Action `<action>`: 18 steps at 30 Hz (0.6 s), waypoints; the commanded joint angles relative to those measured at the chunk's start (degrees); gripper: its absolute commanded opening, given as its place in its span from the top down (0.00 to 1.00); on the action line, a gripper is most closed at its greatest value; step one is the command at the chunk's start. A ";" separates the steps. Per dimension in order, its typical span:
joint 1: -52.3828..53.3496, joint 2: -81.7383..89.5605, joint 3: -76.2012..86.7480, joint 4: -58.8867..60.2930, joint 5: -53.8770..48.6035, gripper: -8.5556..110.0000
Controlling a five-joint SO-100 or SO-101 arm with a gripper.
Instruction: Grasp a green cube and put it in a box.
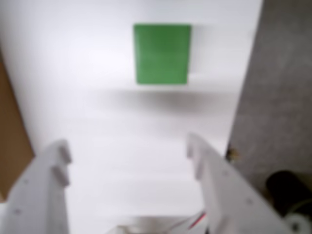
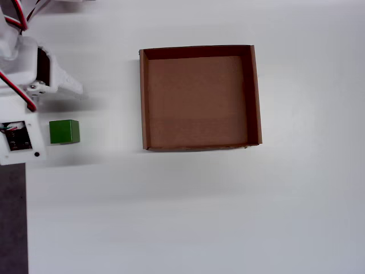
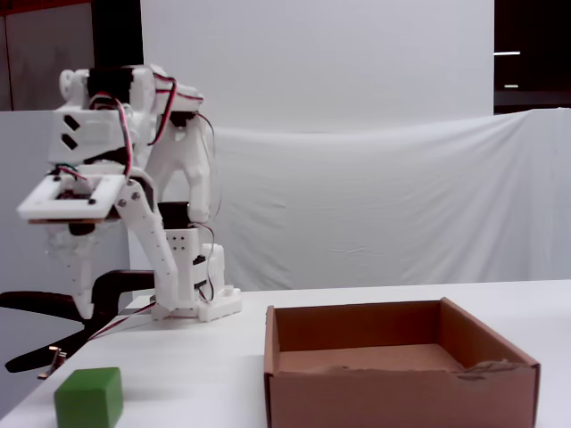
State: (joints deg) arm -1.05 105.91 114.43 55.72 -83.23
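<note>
The green cube [image 1: 162,53] lies on the white table, ahead of my gripper [image 1: 127,146] in the wrist view. Both white fingers are spread wide with nothing between them. The overhead view shows the cube [image 2: 64,131] near the table's left edge, well left of the brown cardboard box [image 2: 256,97], with my arm over that edge. In the fixed view the gripper [image 3: 76,263] hangs well above the cube [image 3: 87,399], and the box [image 3: 401,392] stands at the front right. The box looks empty.
The table's edge runs close beside the cube, with grey floor [image 1: 278,73] beyond it. A black chair base [image 3: 53,308] stands off the table at the left. A strip of the box wall [image 1: 9,141] shows at the wrist view's left edge.
</note>
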 commanded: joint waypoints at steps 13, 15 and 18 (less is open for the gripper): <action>0.97 -15.64 -15.64 -2.90 -1.32 0.65; 0.97 -17.49 -16.87 -3.08 -1.32 0.65; 0.97 -19.42 -17.75 -3.96 -1.23 0.65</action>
State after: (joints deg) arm -0.53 86.13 100.20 52.82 -83.41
